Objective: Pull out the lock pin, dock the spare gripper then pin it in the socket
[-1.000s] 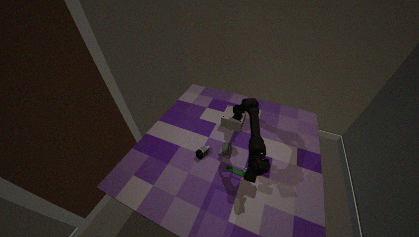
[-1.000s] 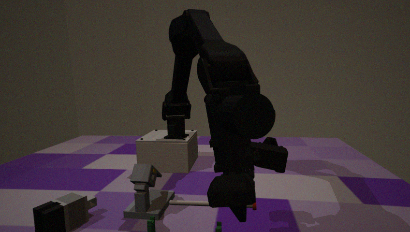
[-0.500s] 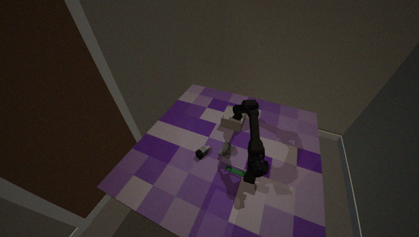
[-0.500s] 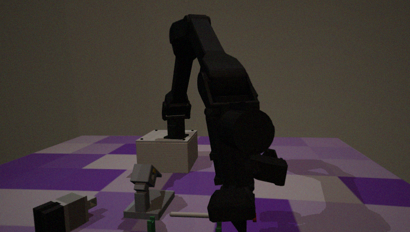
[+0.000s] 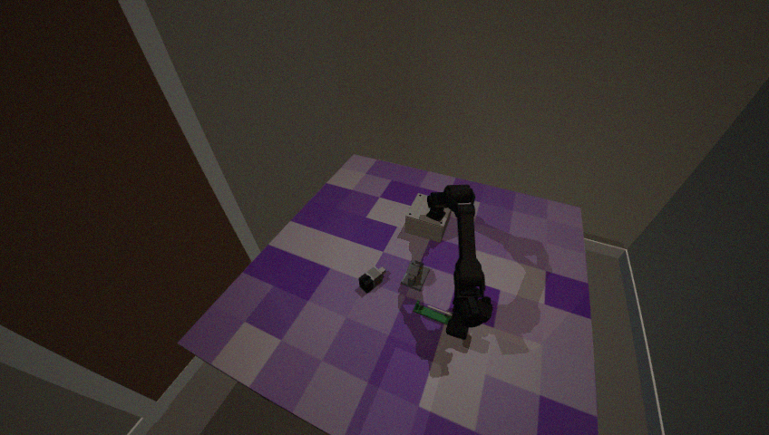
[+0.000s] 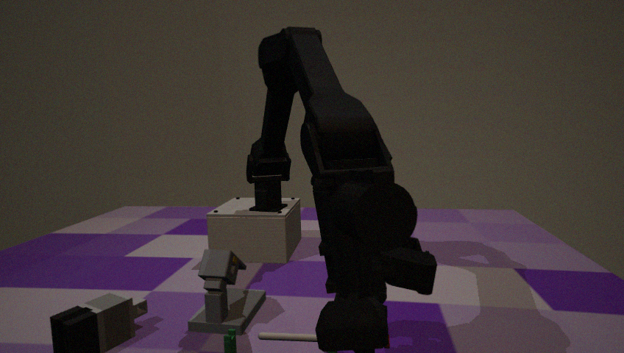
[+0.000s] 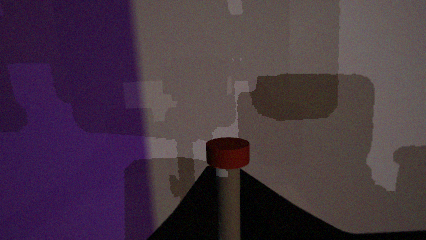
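Note:
My gripper (image 5: 457, 328) (image 7: 220, 174) is shut on the lock pin (image 5: 441, 310) (image 6: 286, 336) (image 7: 230, 212), close behind its red head (image 7: 227, 154). The pin is roughly level, out of the socket, with its free end pointing left in the exterior view. It runs along the green rack (image 5: 432, 314) (image 6: 229, 344); I cannot tell whether they touch. The grey mount (image 5: 414, 275) (image 6: 216, 264) stands behind the rack with nothing in its tilted socket. The spare gripper (image 5: 372, 278) (image 6: 109, 317), grey with a black end, lies left of the mount, its spigot (image 6: 140, 307) pointing toward the mount's side.
A pale box (image 5: 423, 227) (image 6: 247, 238) stands behind the mount, with the arm's base on top. The arm reaches forward to the right of the mount. The purple checkered table (image 5: 345, 333) (image 6: 153, 266) carries all of these.

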Motion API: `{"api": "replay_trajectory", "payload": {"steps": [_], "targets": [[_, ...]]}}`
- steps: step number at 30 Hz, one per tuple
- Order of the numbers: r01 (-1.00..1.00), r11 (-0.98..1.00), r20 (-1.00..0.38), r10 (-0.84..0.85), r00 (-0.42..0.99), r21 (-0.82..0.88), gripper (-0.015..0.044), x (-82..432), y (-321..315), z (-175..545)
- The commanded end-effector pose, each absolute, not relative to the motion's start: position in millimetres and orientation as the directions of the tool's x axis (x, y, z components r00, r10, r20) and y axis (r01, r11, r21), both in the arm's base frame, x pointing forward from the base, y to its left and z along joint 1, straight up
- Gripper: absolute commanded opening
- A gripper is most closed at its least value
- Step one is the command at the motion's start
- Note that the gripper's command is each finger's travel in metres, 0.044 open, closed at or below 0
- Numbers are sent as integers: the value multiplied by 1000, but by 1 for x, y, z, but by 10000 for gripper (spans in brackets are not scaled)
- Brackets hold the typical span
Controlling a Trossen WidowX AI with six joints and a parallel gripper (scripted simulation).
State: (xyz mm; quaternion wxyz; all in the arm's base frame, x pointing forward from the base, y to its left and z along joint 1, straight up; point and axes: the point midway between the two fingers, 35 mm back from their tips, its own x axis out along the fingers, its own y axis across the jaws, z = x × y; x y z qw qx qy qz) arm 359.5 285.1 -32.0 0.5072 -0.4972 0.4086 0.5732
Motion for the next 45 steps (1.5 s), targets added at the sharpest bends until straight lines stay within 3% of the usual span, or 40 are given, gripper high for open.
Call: {"api": "replay_trajectory", "payload": {"steps": [1,12,20,45], "targets": [[-987,-155,-984,176,10,-38,0,360,285,-33],[-987,-155,-984,176,10,-38,0,360,285,-33],[-988,-152,-985,175,9,-36,200,360,285,-32],[-988,-152,-984,177,11,-39,200,358,284,24]]}}
